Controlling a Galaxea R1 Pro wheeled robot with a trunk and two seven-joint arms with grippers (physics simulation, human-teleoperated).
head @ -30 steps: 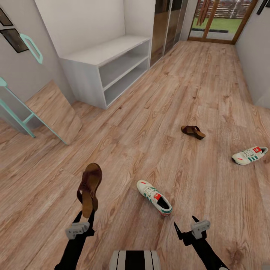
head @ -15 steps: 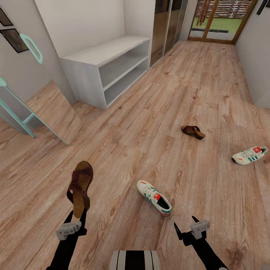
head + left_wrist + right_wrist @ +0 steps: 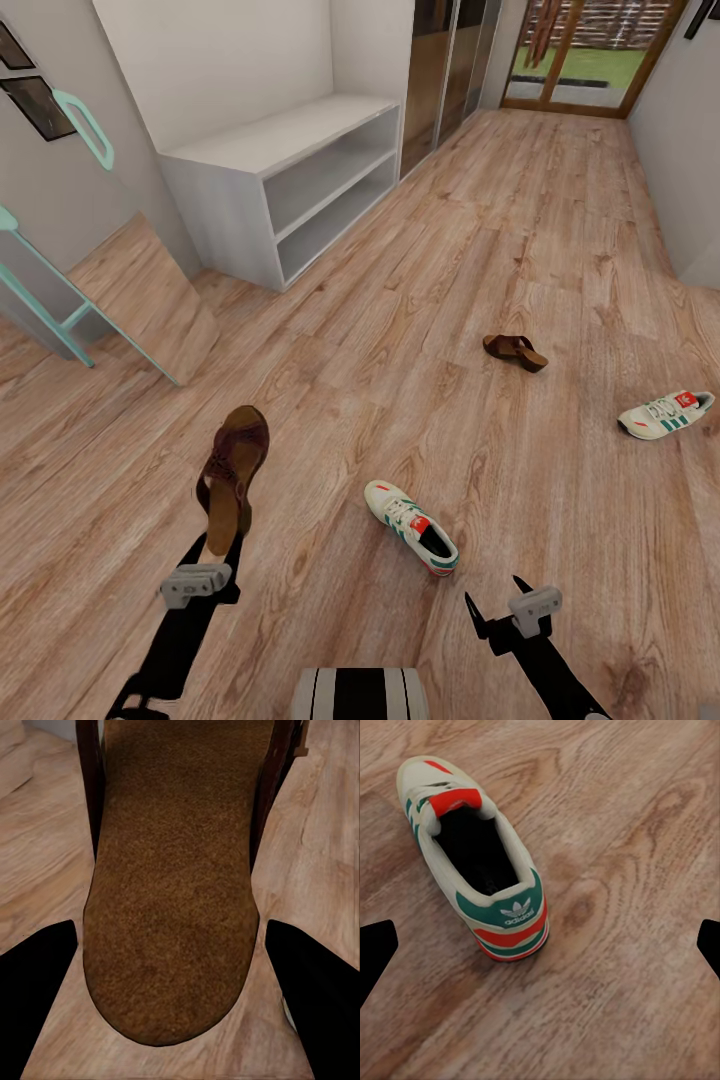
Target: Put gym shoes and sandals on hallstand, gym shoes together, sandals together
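Observation:
My left gripper (image 3: pixel 222 537) is shut on the heel end of a dark brown sandal (image 3: pixel 234 472), which hangs above the corridor floor (image 3: pixel 420 300) with its toe pointing away; its tan footbed (image 3: pixel 172 907) lies between the black fingers (image 3: pixel 34 979). The second sandal (image 3: pixel 515 351) lies on the floor ahead to the right. One white gym shoe (image 3: pixel 412 513) with green stripes lies just ahead of my open right gripper (image 3: pixel 495 597), its heel (image 3: pixel 510 919) towards the gripper. The other gym shoe (image 3: pixel 665 413) lies far right. The light-grey hallstand (image 3: pixel 290 170) stands at the back left, shelves empty.
A leaning mirror (image 3: pixel 135 300) with a turquoise frame stands at the left wall beside the hallstand. Dark wardrobe doors (image 3: pixel 445 60) follow behind the rack, and a glazed door (image 3: pixel 590 55) closes the corridor's far end. A wall (image 3: pixel 690 150) bounds the right side.
The left arm swung the held sandal to the left, then back right and slightly forward. The right arm and the shoes on the floor have not moved.

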